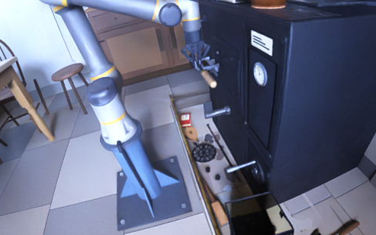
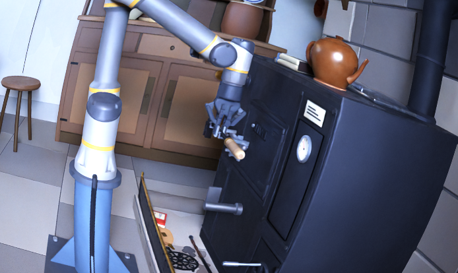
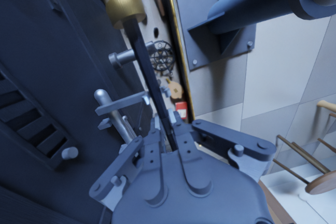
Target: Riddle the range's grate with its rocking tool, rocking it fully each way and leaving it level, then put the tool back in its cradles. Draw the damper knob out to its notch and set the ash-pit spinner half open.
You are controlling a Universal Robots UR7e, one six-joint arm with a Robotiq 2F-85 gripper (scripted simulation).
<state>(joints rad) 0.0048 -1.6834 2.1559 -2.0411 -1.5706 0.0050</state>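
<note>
My gripper (image 1: 201, 63) (image 2: 221, 130) (image 3: 168, 126) is at the upper left of the black range's front (image 1: 245, 76), at the grey cradles (image 2: 240, 142) that carry the rocking tool. The tool has a dark shaft (image 3: 147, 74) and a wooden handle (image 1: 209, 79) (image 2: 234, 149) that sticks out below my fingers. Lower on the range a grey lever (image 1: 217, 111) (image 2: 223, 207) juts out, and near the floor a thin bar (image 1: 241, 166) stands beside the round ash-pit spinner (image 1: 257, 172). A small knob (image 3: 69, 153) sits by a louvred slot. My gripper is closed around the tool's shaft.
The arm's base plate (image 1: 152, 192) stands on the tiled floor left of the brass-edged hearth (image 1: 192, 152), which holds a round trivet (image 1: 203, 152), a matchbox (image 1: 185, 119) and cinders. An open coal box (image 1: 257, 215) sits at the range's foot. A stool (image 1: 69, 72) and table (image 1: 1, 84) stand further left.
</note>
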